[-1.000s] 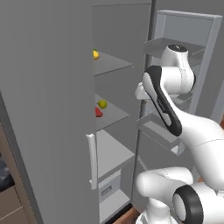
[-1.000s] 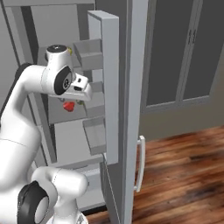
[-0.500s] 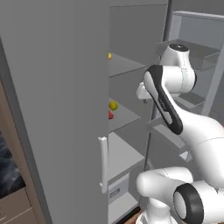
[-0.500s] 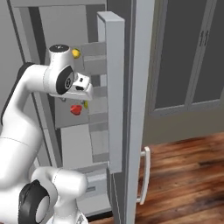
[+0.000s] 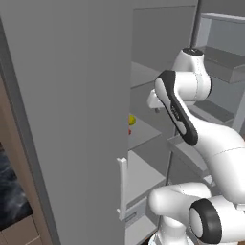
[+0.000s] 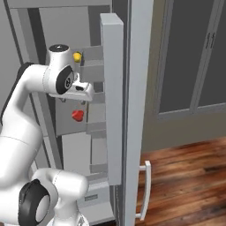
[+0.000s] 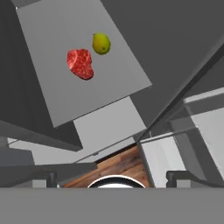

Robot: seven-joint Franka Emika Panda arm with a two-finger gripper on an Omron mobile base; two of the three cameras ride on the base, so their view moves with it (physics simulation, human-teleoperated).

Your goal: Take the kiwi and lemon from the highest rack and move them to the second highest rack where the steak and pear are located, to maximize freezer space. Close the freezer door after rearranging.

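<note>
Lemon (image 6: 77, 56) up top looks light, smooth, apt to roll.
Take it across its middle; fingers (image 7: 177, 176) spread, empty.

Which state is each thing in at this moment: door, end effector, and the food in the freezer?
Freezer door: open, swung wide.
End effector: open, holding nothing.
Lemon: sitting higher up than the steak, not yet moved down.
Steak: lying flat on its shelf.
Pear: lying on the same shelf, close beside the steak.
</note>
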